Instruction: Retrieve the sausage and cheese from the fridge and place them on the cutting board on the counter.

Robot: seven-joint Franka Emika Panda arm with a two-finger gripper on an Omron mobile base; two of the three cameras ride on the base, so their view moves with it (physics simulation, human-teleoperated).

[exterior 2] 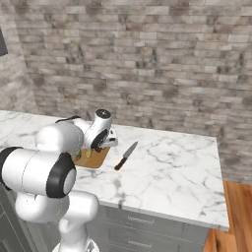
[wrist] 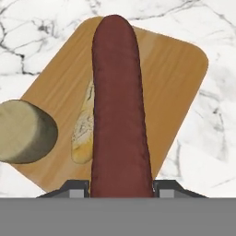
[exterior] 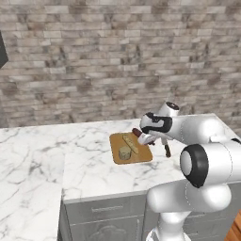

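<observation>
The two-finger gripper (wrist: 120,191) is pinched on the dark red-brown cylindrical sausage (wrist: 119,110), which sticks out from between the fingertips and hangs above the flat orange-brown wooden cutting board (wrist: 175,78). The board lies on the white marble counter (exterior: 94,164), nearer its back edge than its front. On the board rest a pale tan rounded chunk of cheese (wrist: 25,131) near one corner and a pale crusty baguette-like piece (wrist: 83,133), partly hidden under the sausage. A dark-handled kitchen knife (exterior 2: 126,155) lies on the marble just beside the board. If released from this height, the round link could roll off the board's edge or land on the bread and tip; a lower, gentler release seems safer.
</observation>
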